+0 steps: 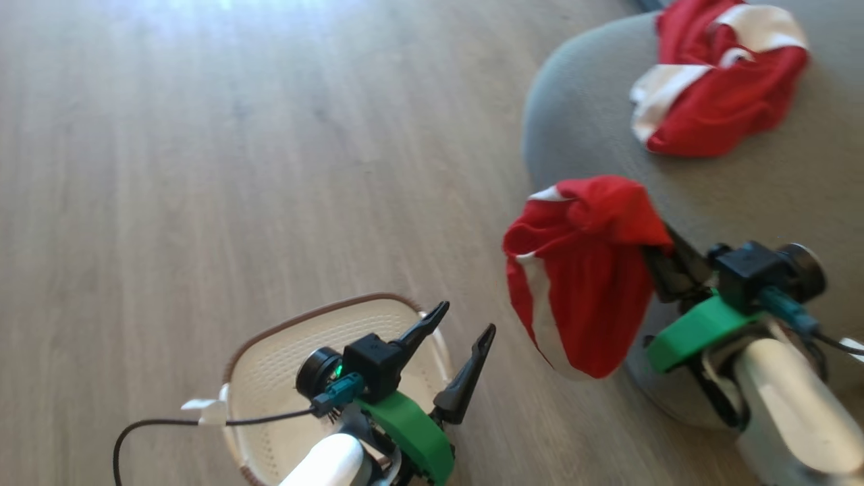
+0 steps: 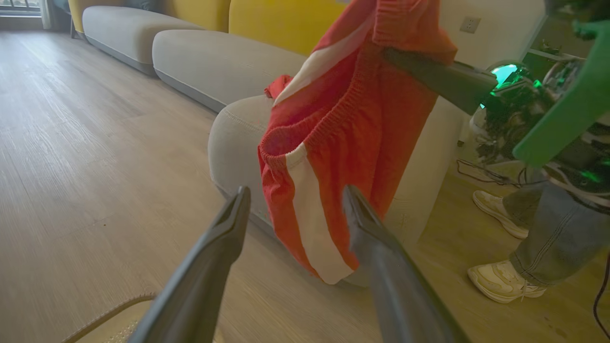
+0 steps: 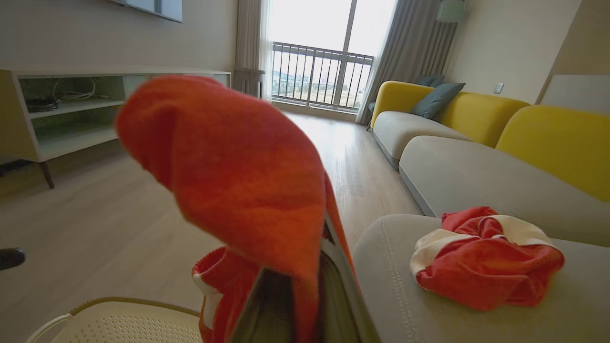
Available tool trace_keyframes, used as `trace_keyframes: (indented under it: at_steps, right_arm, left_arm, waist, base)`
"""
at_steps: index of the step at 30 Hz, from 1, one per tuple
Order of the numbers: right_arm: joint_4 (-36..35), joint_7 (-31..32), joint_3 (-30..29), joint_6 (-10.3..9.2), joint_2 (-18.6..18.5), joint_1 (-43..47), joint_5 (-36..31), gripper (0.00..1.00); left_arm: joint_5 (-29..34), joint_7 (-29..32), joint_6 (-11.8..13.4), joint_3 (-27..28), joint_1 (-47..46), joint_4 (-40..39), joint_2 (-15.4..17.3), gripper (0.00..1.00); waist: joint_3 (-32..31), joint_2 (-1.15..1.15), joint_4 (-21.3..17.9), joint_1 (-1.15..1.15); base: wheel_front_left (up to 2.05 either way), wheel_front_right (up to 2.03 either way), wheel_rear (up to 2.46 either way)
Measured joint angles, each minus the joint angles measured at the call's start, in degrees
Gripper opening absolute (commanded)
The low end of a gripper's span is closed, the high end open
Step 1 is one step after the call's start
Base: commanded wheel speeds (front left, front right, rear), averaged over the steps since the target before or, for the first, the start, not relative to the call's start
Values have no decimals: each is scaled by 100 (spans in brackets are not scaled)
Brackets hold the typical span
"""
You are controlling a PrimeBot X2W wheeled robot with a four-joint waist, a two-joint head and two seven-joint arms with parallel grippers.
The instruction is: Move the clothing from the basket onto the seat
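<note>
Right fingers [image 1: 668, 266] are pressed together on a fold of a red garment [image 1: 587, 283] with white stripes. It's pinched at the top and hangs loose below, in the air just off the near left edge of the seat [image 1: 580, 101], with its hem above the floor [image 1: 270, 169].

Left fingers [image 1: 472, 368] are spread with nothing between them, hovering over the right side of the basket [image 1: 270, 378], which sits on the floor at near left. What I can see of the basket's bottom is bare cream plastic, though the left arm covers part of it. Another red-and-white garment [image 1: 715, 88] lies crumpled farther back on the seat.

So I'd call this mid-carry on what looks like the last piece. Next move, I reckon: swing right and farther in over the cushion so the dangling part clears the rounded edge, then open up. Let go too early and it probably slides to the floor.
</note>
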Motion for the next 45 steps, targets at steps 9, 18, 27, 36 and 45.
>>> trace_keyframes:
  at_steps: [9, 18, 27, 36, 45]
  right_arm:
    - [-144, 0, -461, 0, -160, 263, 0, 0]
    - [-293, 0, -691, 0, -157, 242, 125, 0]
    - [-183, 0, -1230, 0, -425, -1732, 1007, 0]
    - [1012, 259, -2509, 0, -1534, -4995, 1599, 0]
    - [2580, 624, -3663, 0, -2457, -6983, 716, 0]
  left_arm:
    - [-2, -2, 10, -132, -41, -127, -33, 100]
    - [102, -2, 83, -185, -263, -180, -33, 100]
    - [671, -3, 71, -146, -1510, -104, -1, 100]
    - [936, -20, 23, 64, -2412, -8, 133, 100]
    - [1059, -21, 112, 379, -2447, -100, 324, 100]
  waist:
    - [263, 0, -400, 0]
    - [696, 0, -333, 0]
    - [2012, 0, -271, 2]
    - [3724, -1, -111, 4]
    - [4938, -1, 137, 1]
  base:
    - [0, 0, 0]
    - [0, 0, 0]
    - [0, 0, 0]
    - [0, 0, 0]
    - [0, 0, 0]
